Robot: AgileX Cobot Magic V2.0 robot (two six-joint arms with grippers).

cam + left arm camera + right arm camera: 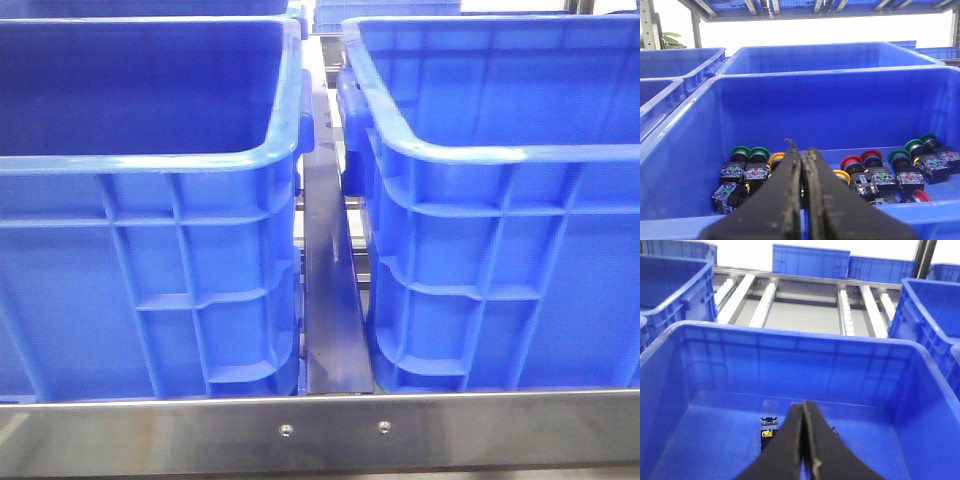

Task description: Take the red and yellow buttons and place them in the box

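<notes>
Red and yellow buttons (860,161) in crate (685,150) beyond closed left gripper (801,150) jaws.

- a large blue ribbed plastic crate (150,270) fills the left of the frame, its rounded rim curving across the upper left and its inside in shadow.
- a second blue ribbed plastic crate (510,270) fills the right side, its rim running from the top centre down to the right edge.
- between them, down the middle, a narrow dark metal divider strip (332,300) stands in the gap.
- a brushed steel rail (320,432) with two small screws spans the bottom of the frame.
- more blue plastic shows faintly at the top centre, behind the crates.
</notes>
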